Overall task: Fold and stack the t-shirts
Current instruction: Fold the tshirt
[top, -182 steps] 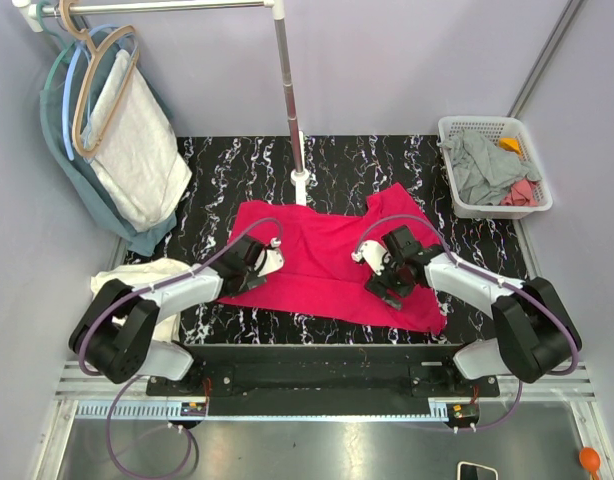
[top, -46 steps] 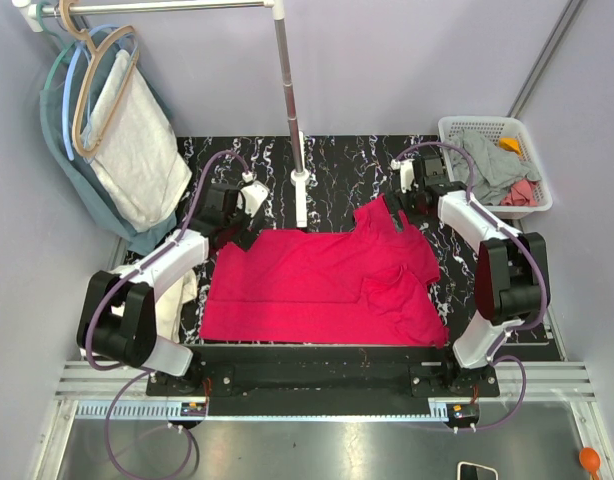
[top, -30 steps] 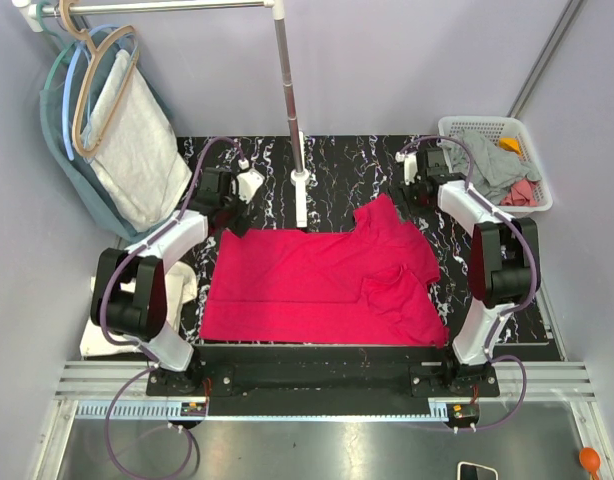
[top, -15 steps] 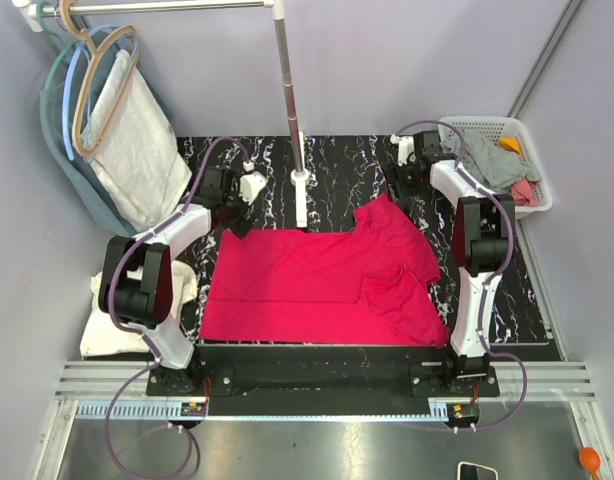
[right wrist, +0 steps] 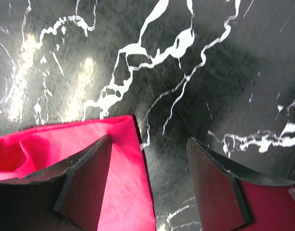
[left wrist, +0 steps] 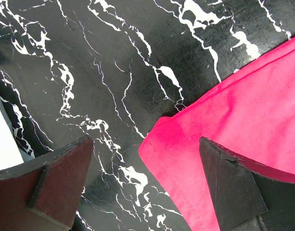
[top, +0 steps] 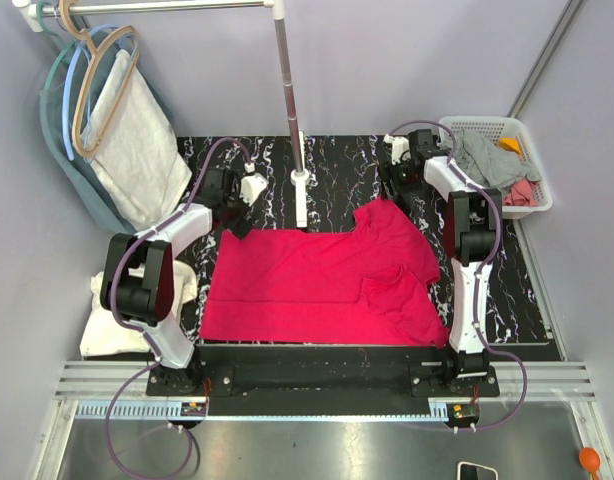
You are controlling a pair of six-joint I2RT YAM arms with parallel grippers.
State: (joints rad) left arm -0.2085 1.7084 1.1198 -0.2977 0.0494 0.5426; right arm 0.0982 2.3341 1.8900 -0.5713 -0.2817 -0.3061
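A red t-shirt [top: 307, 280] lies spread flat on the black marble table [top: 347, 160], with its right sleeve [top: 392, 288] turned over onto the body. My left gripper [top: 231, 213] is open and empty just above the shirt's far left corner; in the left wrist view that corner [left wrist: 224, 125] lies between the spread fingers [left wrist: 56, 183]. My right gripper [top: 395, 190] is open and empty over the shirt's far right tip; in the right wrist view the red edge [right wrist: 130, 187] lies beside the left finger [right wrist: 85, 183].
A white folded cloth [top: 112, 310] lies on the table's front left corner. A white basket [top: 469, 208] of clothes stands at the back right. A rack pole [top: 290, 110] stands at the back centre. Hangers with garments [top: 127, 150] hang at the left.
The shirt was pulled out flat and let go. Both grippers have moved to the far corners of the shirt. In the last half second the right arm has swung a little further left.
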